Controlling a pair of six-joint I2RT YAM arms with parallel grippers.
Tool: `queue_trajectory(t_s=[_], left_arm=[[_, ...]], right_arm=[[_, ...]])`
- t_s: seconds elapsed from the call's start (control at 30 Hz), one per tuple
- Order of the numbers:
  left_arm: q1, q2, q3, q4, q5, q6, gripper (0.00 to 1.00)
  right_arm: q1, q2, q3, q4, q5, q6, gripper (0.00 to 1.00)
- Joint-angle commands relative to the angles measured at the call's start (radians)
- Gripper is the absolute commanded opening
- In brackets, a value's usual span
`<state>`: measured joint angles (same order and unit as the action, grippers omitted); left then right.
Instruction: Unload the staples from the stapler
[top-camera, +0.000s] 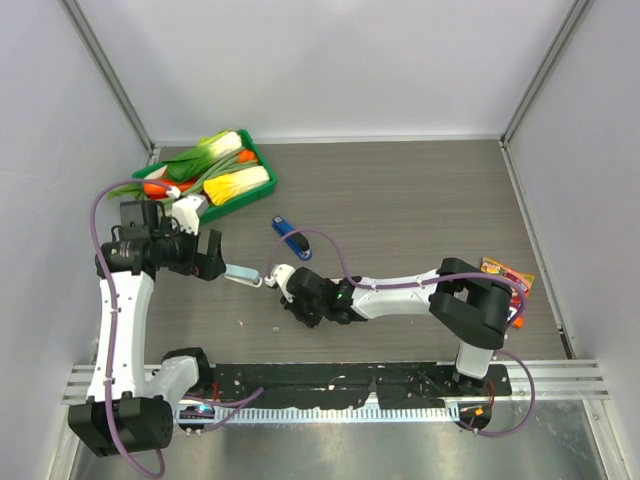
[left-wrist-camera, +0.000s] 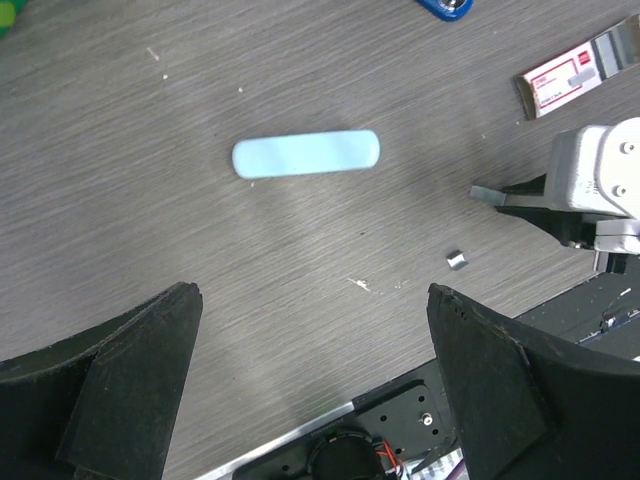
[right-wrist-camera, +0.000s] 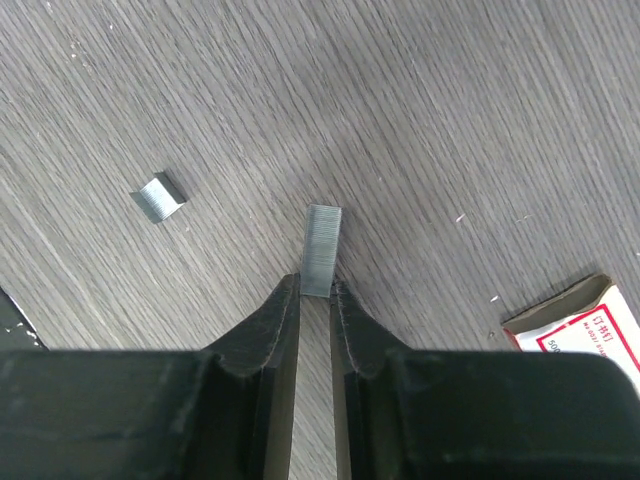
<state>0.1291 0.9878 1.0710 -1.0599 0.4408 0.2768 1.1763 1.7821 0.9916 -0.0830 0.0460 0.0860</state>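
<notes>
Steel staple strip (right-wrist-camera: 322, 235) pinched end-on in the right gripper's (right-wrist-camera: 315, 286) closed fingers, apparently for setting aside near a loose staple clump (right-wrist-camera: 160, 197). The pale blue stapler (left-wrist-camera: 305, 155) lies flat on the worktop (left-wrist-camera: 120, 180) beneath the left gripper (left-wrist-camera: 312, 292), fingers spread wide, gripping nothing. Whether staples are left inside it cannot be made out; the red-and-white box (right-wrist-camera: 585, 325) is cut off.

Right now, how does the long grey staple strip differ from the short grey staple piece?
The long grey metal staple strip is clearly longer than the short grey staple piece. The strip is pinched at one end in the right hand; the piece lies loose on the table. The strip points straight out from the hand; the piece sits slanted. Both are ribbed grey metal.
</notes>
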Motion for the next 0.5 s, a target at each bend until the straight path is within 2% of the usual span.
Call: queue_trajectory(t_s=[0.0,0.07,0.17,0.23,0.3,0.47], left_arm=[[-0.008,-0.017,0.066,0.020,0.096,0.041,1.00],[-0.031,-0.020,0.082,0.029,0.122,0.062,1.00],[-0.054,-0.055,0.098,0.070,0.219,0.116,1.00],[-0.072,-0.092,0.069,0.144,0.286,0.157,1.00],[-0.088,-0.146,0.037,0.190,0.308,0.243,1.00],[-0.167,-0.198,0.021,0.225,0.279,0.455,1.00]], right_arm=[[-0.001,-0.049,0.044,-0.009,-0.014,0.050,0.10],[-0.012,-0.072,0.058,-0.024,-0.034,0.069,0.09],[-0.070,-0.107,0.085,-0.034,-0.159,0.138,0.08],[-0.150,-0.142,0.102,-0.024,-0.309,0.226,0.07],[-0.205,-0.174,0.093,0.008,-0.462,0.294,0.07],[-0.302,-0.216,0.073,0.158,-0.664,0.475,0.07]])
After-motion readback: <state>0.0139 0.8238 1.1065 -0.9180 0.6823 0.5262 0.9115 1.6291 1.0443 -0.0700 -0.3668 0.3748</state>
